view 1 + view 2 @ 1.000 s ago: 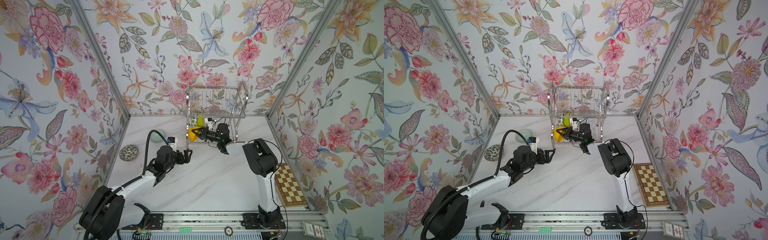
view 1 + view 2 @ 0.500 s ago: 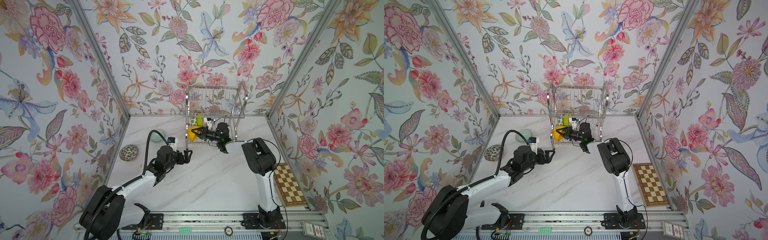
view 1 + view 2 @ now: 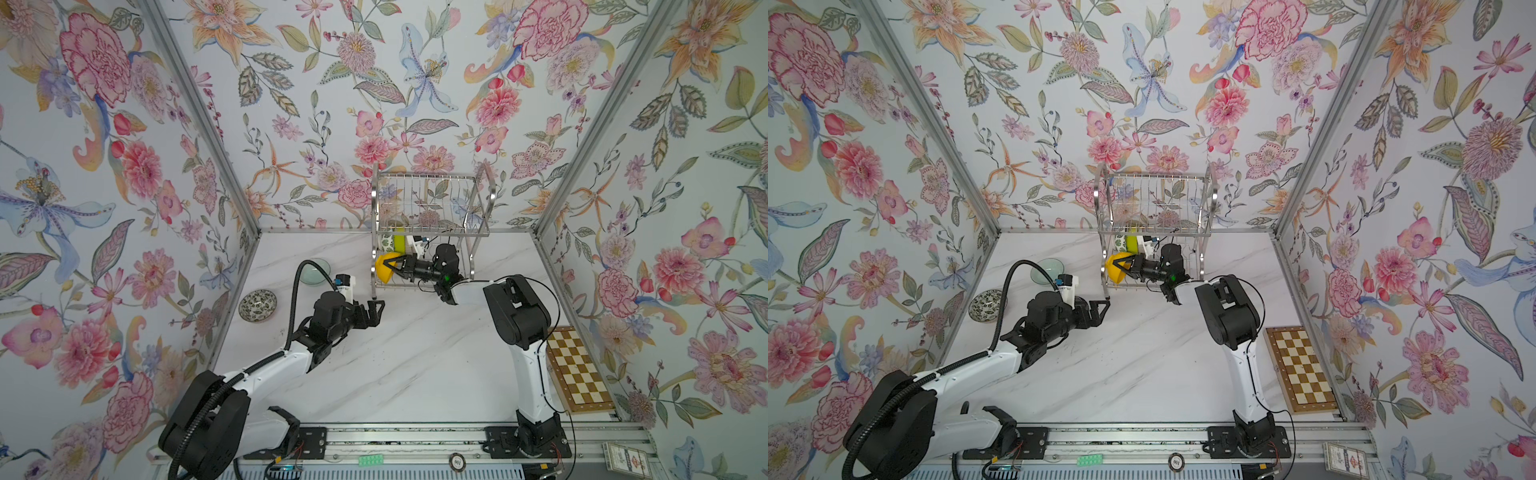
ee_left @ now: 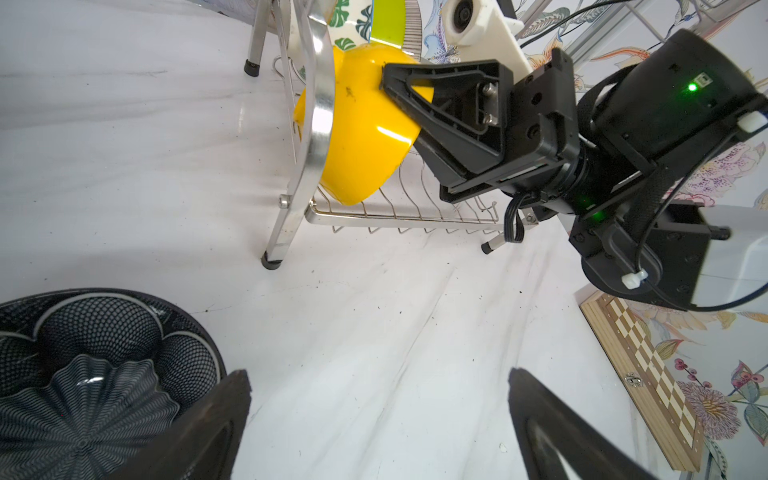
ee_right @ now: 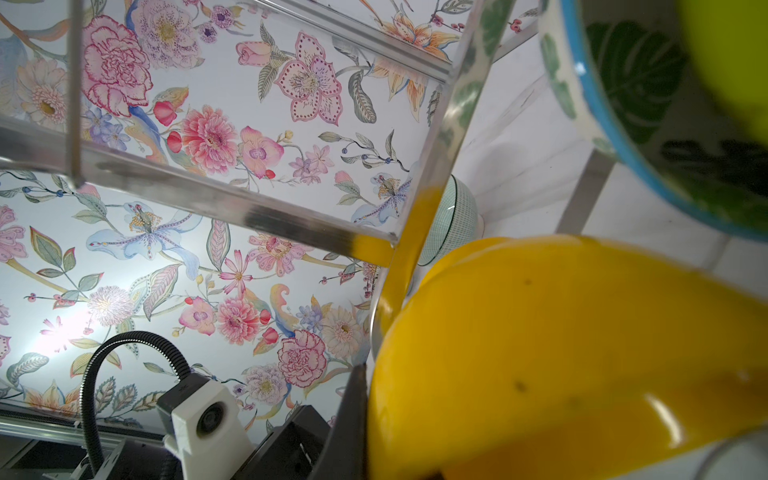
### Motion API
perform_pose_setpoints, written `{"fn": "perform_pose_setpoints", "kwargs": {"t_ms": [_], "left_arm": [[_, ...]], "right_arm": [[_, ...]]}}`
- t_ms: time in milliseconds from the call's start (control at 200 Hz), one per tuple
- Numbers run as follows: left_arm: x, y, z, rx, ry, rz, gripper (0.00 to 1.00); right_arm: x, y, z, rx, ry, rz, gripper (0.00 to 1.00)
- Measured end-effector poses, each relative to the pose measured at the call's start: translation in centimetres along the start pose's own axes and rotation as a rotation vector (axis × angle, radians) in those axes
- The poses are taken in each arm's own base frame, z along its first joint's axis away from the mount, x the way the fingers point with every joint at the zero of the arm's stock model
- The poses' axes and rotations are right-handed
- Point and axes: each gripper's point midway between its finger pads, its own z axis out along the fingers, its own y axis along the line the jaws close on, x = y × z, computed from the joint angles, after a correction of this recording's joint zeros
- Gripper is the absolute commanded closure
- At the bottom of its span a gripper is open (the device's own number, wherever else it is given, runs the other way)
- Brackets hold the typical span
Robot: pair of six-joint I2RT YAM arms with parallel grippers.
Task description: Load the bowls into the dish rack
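- Left wrist view, close in: glossy orange-yellow bowl [image 4: 365, 137], tipped on edge over the lower tier of the dish rack [image 4: 322, 104], tight behind the arched side frame.
- Clamped at the rim by the right gripper [image 3: 390, 266] fingers; left gripper [image 3: 374, 312] fingers spread wide, gripping nothing, low over the table [image 3: 415, 365] near the rack's front foot.
- Hardly changed from a second ago: bowl a touch nearer the frame, left arm in the same spot.
- Green-leaf bowl [image 4: 349, 20] and lime green bowl [image 4: 388, 20] cut off at the edge; navy flower bowl [image 4: 95, 365] partly behind a finger.
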Motion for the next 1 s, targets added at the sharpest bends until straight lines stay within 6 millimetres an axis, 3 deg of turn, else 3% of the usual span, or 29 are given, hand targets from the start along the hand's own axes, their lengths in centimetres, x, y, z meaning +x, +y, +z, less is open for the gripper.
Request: {"fn": "perform_pose_setpoints", "kwargs": {"t_ms": [1001], "left_arm": [[-0.1,-0.1,-0.2,0.002,-0.004,0.001,0.01]], "right_arm": [[0.3,-1.8,-0.5,0.073,0.085,0.047,0.77]]}}
